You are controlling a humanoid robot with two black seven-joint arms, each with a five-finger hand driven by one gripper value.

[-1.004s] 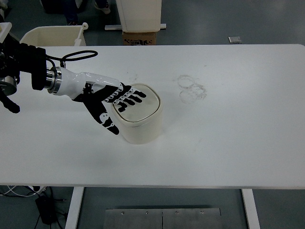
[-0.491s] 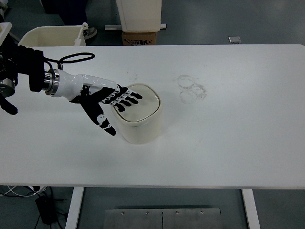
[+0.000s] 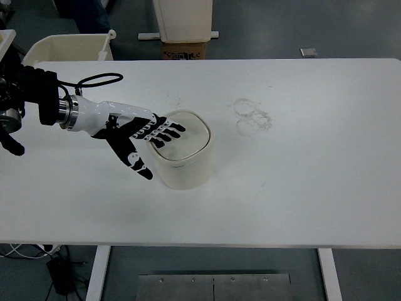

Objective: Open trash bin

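Bin (image 3: 185, 157) sits a little toward nine o'clock of centre on the white table (image 3: 301, 188), cream, squat, its lid (image 3: 185, 139) down and flat. From nine o'clock the left arm (image 3: 44, 100) reaches in, and the left hand (image 3: 135, 135) lies spread, grasping nothing, fingers (image 3: 164, 132) laid flat on the lid's nine o'clock side and the thumb hanging down beside the bin's wall. Faint ring marks (image 3: 252, 116) stain the tabletop toward one o'clock of the bin, well apart from it.
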